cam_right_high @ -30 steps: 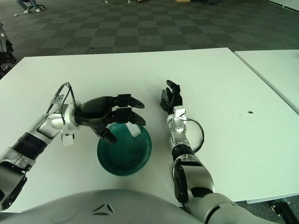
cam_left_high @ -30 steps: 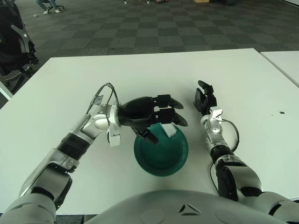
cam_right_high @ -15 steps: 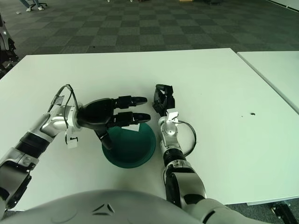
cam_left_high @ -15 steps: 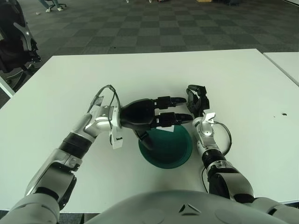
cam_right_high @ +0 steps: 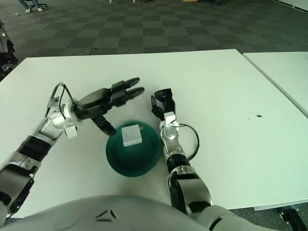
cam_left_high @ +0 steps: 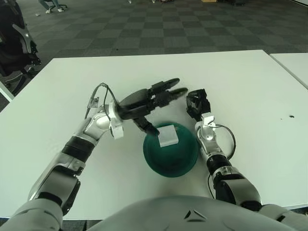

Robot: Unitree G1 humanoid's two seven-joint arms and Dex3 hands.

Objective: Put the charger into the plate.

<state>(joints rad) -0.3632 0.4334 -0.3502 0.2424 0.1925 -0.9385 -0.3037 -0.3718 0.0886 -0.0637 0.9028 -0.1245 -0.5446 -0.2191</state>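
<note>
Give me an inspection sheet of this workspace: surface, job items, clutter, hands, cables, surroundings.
Surface: white table, with a small dark speck near its right edge.
Job's things: white square charger lies inside the round dark green plate.
Clutter: nothing seen.
Hands: left hand above the plate's far left rim, fingers spread, holding nothing; right hand beside the plate's right rim, fingers curled, holding nothing.
Cables: thin wire loop at the left wrist; black loop at the right wrist.
Surroundings: grey checkered carpet floor; second white table at right.
</note>
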